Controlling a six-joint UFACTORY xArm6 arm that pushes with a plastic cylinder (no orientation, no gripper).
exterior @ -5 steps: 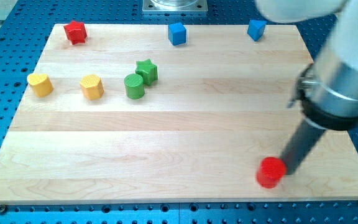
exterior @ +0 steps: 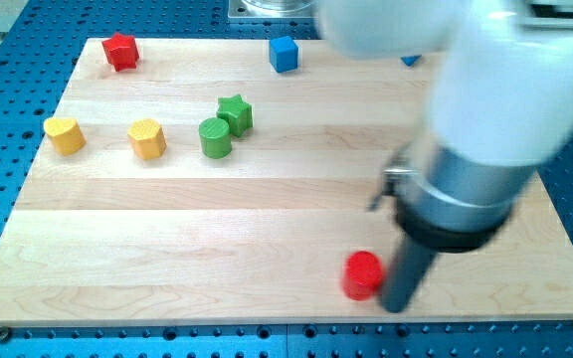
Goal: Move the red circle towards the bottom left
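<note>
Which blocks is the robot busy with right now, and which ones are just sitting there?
Part of the job:
small red circle block, near the view's bottom
my tip, just to its right

Just lying about:
red star block
blue cube
second blue block, mostly hidden
green star block
green cylinder
two yellow blocks

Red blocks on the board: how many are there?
2. A red star sits at the view's top left corner; the red circle lies near the bottom edge, right of centre, touching my tip on its right. The arm may hide others.
</note>
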